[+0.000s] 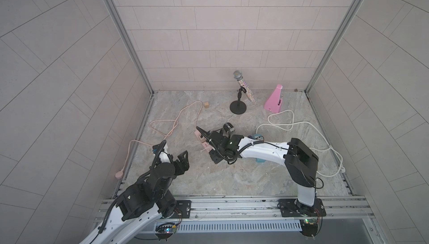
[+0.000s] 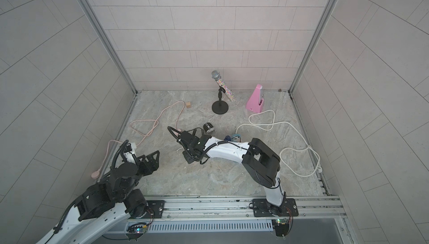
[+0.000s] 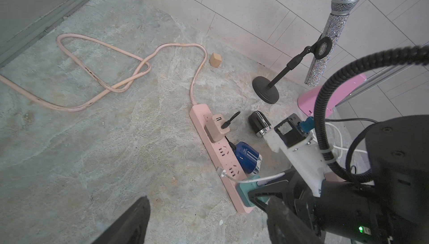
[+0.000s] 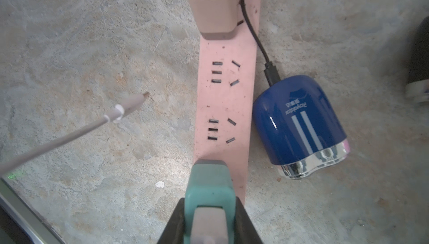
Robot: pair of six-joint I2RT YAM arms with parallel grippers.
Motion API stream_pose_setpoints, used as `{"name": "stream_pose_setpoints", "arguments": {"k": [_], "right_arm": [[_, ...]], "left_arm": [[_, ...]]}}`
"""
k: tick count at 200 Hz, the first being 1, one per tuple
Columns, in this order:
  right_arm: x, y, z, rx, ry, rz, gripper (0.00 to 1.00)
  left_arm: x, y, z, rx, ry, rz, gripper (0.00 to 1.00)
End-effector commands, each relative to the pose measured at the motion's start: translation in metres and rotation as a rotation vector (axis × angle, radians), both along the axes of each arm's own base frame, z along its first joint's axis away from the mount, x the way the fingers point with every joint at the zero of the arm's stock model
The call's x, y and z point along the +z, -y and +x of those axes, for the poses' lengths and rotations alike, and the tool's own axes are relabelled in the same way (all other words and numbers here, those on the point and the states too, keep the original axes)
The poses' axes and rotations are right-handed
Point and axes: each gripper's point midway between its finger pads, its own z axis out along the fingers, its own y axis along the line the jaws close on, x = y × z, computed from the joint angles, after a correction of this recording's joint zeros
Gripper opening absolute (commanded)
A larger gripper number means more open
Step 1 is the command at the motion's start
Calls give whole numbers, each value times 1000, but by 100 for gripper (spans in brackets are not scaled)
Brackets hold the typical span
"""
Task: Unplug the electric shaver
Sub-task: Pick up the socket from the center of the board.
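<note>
Step in hand: the right gripper [image 4: 210, 200] is clamped on the teal adapter [image 4: 209, 178], which sits in the end of the pink power strip [image 4: 227, 96] nearer the table's front edge; this reads as pinning the strip down, not as the pull itself
Shaver: the blue electric shaver [image 4: 297, 124] lies on its side about mid-table [image 1: 209, 178], just beside the strip's long side that faces the right edge, apparently touching it
Lead: a black cable [image 4: 253, 36] runs from the plug [image 4: 272, 74] in the shaver's end past the beige adapter [image 4: 213, 6] at the strip's far end; the left wrist view shows a black USB plug [image 3: 226, 123] seated in that adapter
Left gripper: the left gripper [image 1: 180, 161] has its fingers wide apart and holds nothing, hovering near the table's left edge, well apart from the strip
Doing it well: the teal adapter carries only the white cable [image 4: 69, 136], whose connector end is free, so lifting it would not release the shaver; the right arm should only press and hold, while the left closes on a black plug's body, not the cable, and draws straight along the plug's axis
Watch for: the strip lifting or sliding, the shaver being dragged, and the black-and-chrome case [image 3: 260, 123] lying near
</note>
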Motion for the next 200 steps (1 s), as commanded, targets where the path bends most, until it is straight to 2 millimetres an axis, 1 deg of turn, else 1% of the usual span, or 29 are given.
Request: {"name": "stream_pose_setpoints", "arguments": {"k": [1, 16, 41, 72, 76, 100, 114, 125, 141, 155, 163, 172, 184, 185, 187, 200], "right_arm": [[0, 5, -4, -5, -48, 41, 14], [7, 3, -5, -1, -62, 85, 14], [15, -2, -8, 20, -121, 188, 10], [22, -6, -7, 22, -202, 339, 6], [23, -6, -6, 23, -209, 351, 6], [30, -6, -7, 38, -205, 377, 5], [35, -7, -10, 60, -219, 400, 4], [42, -10, -13, 80, -224, 441, 4], [50, -12, -16, 95, -238, 497, 4], [59, -11, -15, 95, -247, 558, 3], [68, -10, -16, 112, -259, 613, 3], [74, -4, -11, 102, -267, 659, 4], [80, 3, -4, 78, -259, 707, 4], [80, 3, -3, 77, -258, 710, 4], [81, 4, -2, 73, -254, 718, 4], [85, 6, -2, 75, -251, 748, 4]], "left_arm": [[-6, 4, 1, -2, -5, -30, 83], [-8, 7, 1, -12, -3, -45, 83], [-12, 13, 1, -39, 17, -76, 86], [-21, 27, 5, -75, 36, -140, 97], [-23, 28, 5, -77, 34, -143, 100], [-30, 34, 7, -90, 22, -147, 100], [-31, 40, 9, -112, 22, -148, 100], [-31, 43, 10, -118, 24, -155, 100], [-34, 43, 11, -109, 22, -158, 100], [-38, 41, 11, -102, 21, -160, 100], [-39, 39, 10, -94, 21, -157, 100], [-40, 38, 10, -88, 22, -164, 100], [-35, 39, 9, -94, 37, -201, 100], [-40, 40, 9, -92, 29, -197, 100], [-44, 40, 9, -92, 24, -199, 100], [-48, 46, 10, -103, 32, -240, 100]]}}
